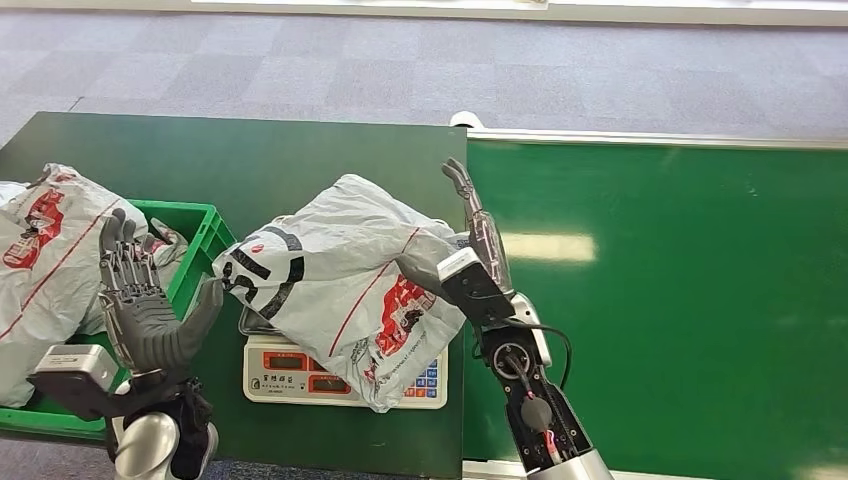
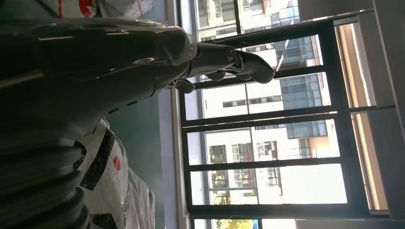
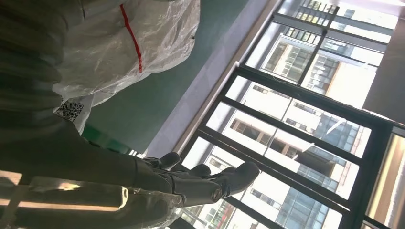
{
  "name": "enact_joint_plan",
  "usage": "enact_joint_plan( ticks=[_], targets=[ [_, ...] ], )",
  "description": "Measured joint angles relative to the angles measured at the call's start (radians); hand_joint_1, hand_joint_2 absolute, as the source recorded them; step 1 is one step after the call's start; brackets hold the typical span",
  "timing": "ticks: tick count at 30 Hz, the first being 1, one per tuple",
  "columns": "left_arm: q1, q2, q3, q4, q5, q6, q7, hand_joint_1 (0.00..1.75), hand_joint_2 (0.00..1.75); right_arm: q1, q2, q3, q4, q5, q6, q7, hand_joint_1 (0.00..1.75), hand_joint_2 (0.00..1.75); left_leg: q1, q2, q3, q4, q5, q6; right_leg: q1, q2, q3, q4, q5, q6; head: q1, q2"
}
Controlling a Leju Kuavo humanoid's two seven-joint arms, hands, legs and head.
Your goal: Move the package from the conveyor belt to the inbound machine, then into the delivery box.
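Left hand (image 1: 150,300) — grey ribbed fingers on a silver arm; right hand (image 1: 478,235) — glossy translucent fingers, open black forearm with cables, a red connector.

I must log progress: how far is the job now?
Done: the grey plastic package lies on the white weighing scale, off the green conveyor belt. In hand: nothing; left hand and right hand flank it, open. Left: moving it into the green plastic crate.

grey carpet tiles (image 1: 420,70) cover the floor; tall dark-framed windows (image 2: 267,157) show bright daylight and buildings outside.
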Motion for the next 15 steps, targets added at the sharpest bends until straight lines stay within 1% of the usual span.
enact_joint_plan(
  ticks=[3, 6, 8, 11, 12, 15],
  targets=[
    [-0.009, 0.0, -0.032, 0.008, -0.031, -0.032, 0.01, 0.0, 1.75, 0.024, -0.006, 0.011, -0.047, -0.023, -0.009, -0.023, 0.0, 1.75, 0.0, 0.0, 0.0, 0.0, 0.0, 0.0, 0.0, 0.0, 0.0, 0.0, 0.0, 0.0, 0.0, 0.0],
    [-0.026, 0.0, -0.074, 0.016, -0.11, -0.049, 0.044, 0.0, 1.75, 0.052, -0.012, 0.024, -0.114, -0.028, -0.043, -0.034, 0.0, 1.75, 0.0, 0.0, 0.0, 0.0, 0.0, 0.0, 0.0, 0.0, 0.0, 0.0, 0.0, 0.0, 0.0, 0.0],
    [-0.046, 0.001, -0.102, 0.029, -0.19, -0.061, 0.086, 0.0, 1.75, 0.071, -0.017, 0.032, -0.169, -0.039, -0.053, -0.026, 0.0, 1.75, 0.0, 0.0, 0.0, 0.0, 0.0, 0.0, 0.0, 0.0, 0.0, 0.0, 0.0, 0.0, 0.0, 0.0],
    [-0.094, 0.013, -0.146, 0.078, -0.335, -0.108, 0.168, 0.0, 1.75, 0.099, -0.03, 0.041, -0.265, -0.057, -0.041, 0.005, 0.0, 1.75, 0.0, -0.001, 0.0, 0.0, 0.0, 0.0, 0.0, -0.001, 0.0, 0.0, 0.0, 0.0, 0.0, 0.0],
    [-0.111, 0.018, -0.161, 0.103, -0.375, -0.124, 0.183, 0.0, 1.75, 0.108, -0.039, 0.042, -0.298, -0.053, -0.039, 0.016, 0.0, 1.75, 0.0, -0.001, 0.0, 0.0, 0.0, 0.0, 0.0, -0.001, 0.0, 0.0, 0.0, 0.0, 0.0, 0.0],
    [-0.163, 0.03, -0.205, 0.192, -0.47, -0.152, 0.194, 0.0, 1.75, 0.14, -0.08, 0.038, -0.386, -0.024, -0.05, 0.035, 0.0, 1.75, 0.0, 0.0, 0.0, 0.0, 0.0, 0.0, 0.0, -0.001, 0.0, 0.0, 0.0, 0.0, 0.0, 0.0]
  ],
)
